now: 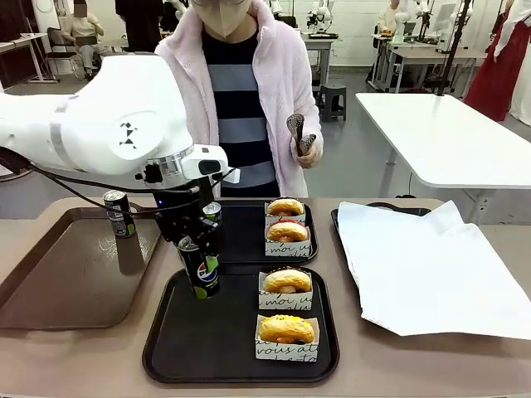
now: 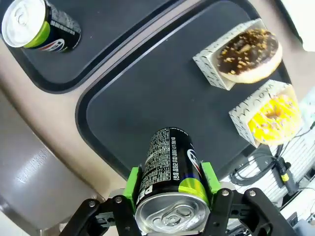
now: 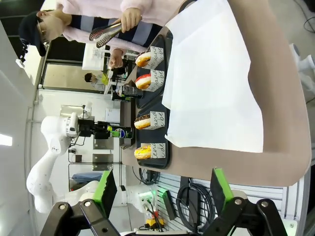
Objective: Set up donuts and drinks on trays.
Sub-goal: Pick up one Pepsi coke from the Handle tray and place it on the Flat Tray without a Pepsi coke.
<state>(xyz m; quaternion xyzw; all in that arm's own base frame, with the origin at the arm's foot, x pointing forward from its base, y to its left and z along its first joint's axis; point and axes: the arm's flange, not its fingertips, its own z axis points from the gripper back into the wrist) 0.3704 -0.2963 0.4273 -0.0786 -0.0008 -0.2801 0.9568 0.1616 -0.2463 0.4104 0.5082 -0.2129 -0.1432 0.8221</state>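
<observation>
Across the tan table [image 1: 50, 365], the biggest item is the sheet of white paper [image 1: 423, 265] covering the tray on the robot's right side, followed by the long brown tray [image 1: 58, 274] on the left, where one can [image 1: 119, 213] stands upright near its far edge. Between them lie the two black trays, the near tray [image 1: 207, 340] directly in front of the far tray [image 1: 249, 240], their rims almost touching. Over the near tray's left part hangs the left gripper [image 2: 173, 194], its green pads clamped on either side of a black can [image 1: 200, 268]; the can is upright, and whether its base touches the tray I cannot tell. Two sleeved donuts sit on that tray's right side: a chocolate-sprinkled one [image 2: 248, 53] farther off and a yellow one [image 2: 271, 116] nearest the robot. The far tray carries two more sleeved donuts [image 1: 287, 224] on its right and another can [image 2: 33, 25] on its left. Behind the table, the person's hand [image 1: 305, 149] holds metal tongs [image 1: 297, 133]. In the right wrist view, the right gripper [image 3: 162, 189] has its fingers spread wide with nothing between them, held off the table's side.
</observation>
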